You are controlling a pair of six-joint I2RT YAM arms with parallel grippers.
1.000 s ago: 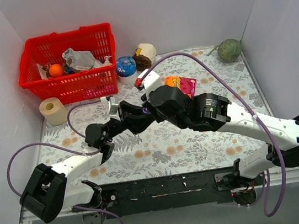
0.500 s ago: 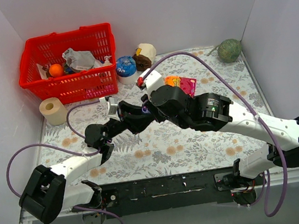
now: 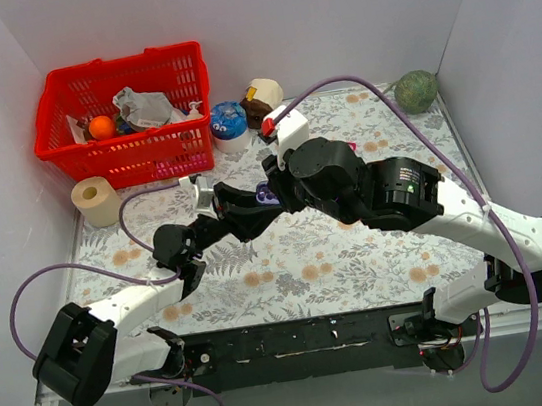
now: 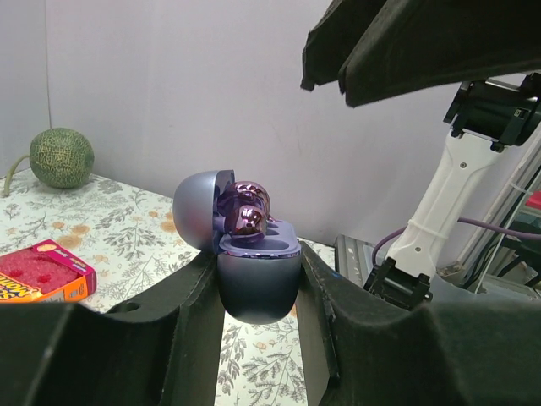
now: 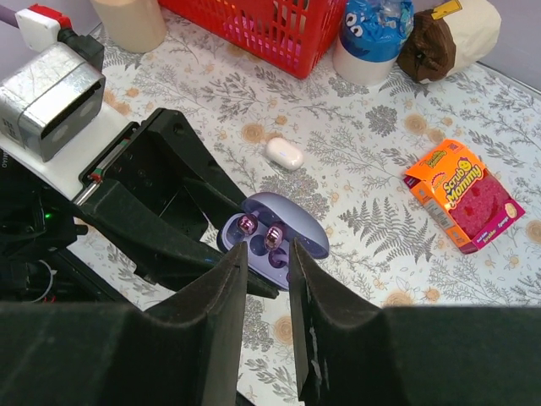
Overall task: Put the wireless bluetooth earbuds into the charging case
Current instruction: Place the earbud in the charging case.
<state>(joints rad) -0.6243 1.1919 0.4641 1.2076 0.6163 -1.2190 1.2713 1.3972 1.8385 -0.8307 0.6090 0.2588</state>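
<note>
My left gripper (image 4: pixel 258 292) is shut on the open purple charging case (image 4: pixel 258 271) and holds it above the table with the lid tipped back. Two shiny purple earbuds (image 4: pixel 249 218) sit in its wells. From the right wrist view, the case (image 5: pixel 296 245) and the earbuds (image 5: pixel 247 223) lie just below my right gripper (image 5: pixel 266 254), which is slightly open and empty. In the top view both grippers meet at the case (image 3: pixel 266 196) at mid-table. A closed white case (image 5: pixel 285 153) lies on the mat. No white earbuds show.
A red basket (image 3: pixel 128 117) with clutter stands at the back left, with a paper roll (image 3: pixel 97 200) beside it. A blue cup (image 3: pixel 229 123) and a brown-and-cream plush (image 3: pixel 260 98) are at the back. An orange and pink sponge box (image 5: pixel 463 193) and a green melon (image 3: pixel 416 90) lie to the right.
My right arm has lifted a little and is still over the case. My left gripper still holds the case in the same place.
</note>
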